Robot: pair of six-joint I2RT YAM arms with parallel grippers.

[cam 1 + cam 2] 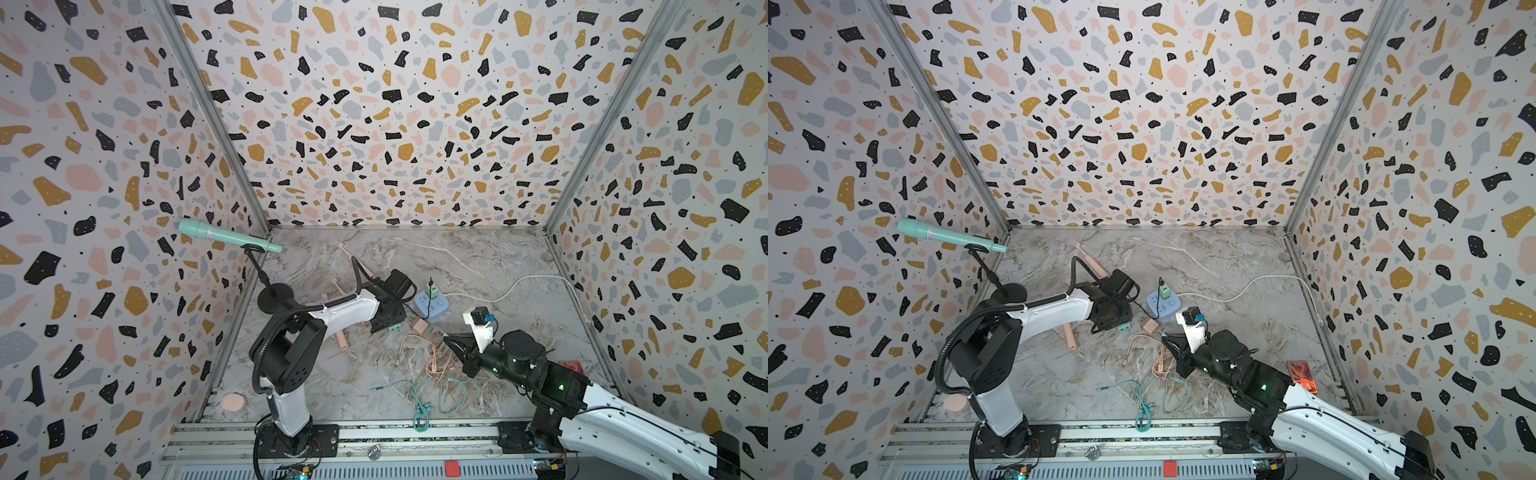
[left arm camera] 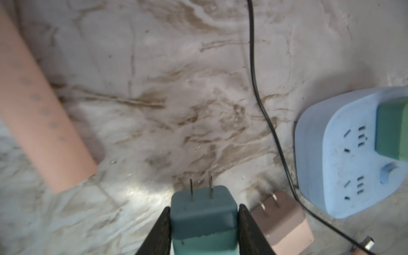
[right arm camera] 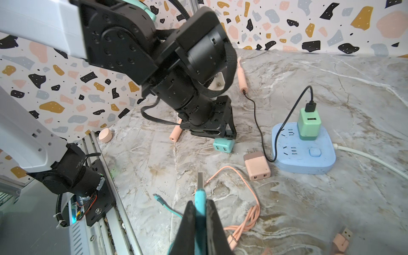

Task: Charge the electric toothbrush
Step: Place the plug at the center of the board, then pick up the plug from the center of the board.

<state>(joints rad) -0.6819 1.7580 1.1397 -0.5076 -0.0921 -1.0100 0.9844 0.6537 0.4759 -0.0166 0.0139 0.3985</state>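
Observation:
My left gripper (image 2: 204, 212) is shut on a teal plug adapter (image 2: 203, 212), its two prongs pointing away from the wrist, just above the marble floor beside the blue power strip (image 2: 344, 154). In both top views that adapter (image 1: 394, 328) (image 1: 1122, 327) shows under the left wrist. My right gripper (image 3: 200, 202) is shut on the teal USB plug (image 3: 199, 195) of a teal cable (image 1: 424, 395). One pink electric toothbrush (image 3: 241, 77) lies at the back with a black cable in its base. Another pink toothbrush handle (image 2: 37, 110) (image 1: 343, 338) lies under the left arm.
A green adapter (image 3: 309, 125) with the black cable sits in the power strip (image 1: 432, 307). A pink adapter (image 3: 257, 165) and a coiled pink cable (image 3: 247, 220) lie near it. A teal microphone on a stand (image 1: 224, 237) is at the left wall; a pink disc (image 1: 233, 402) lies front left.

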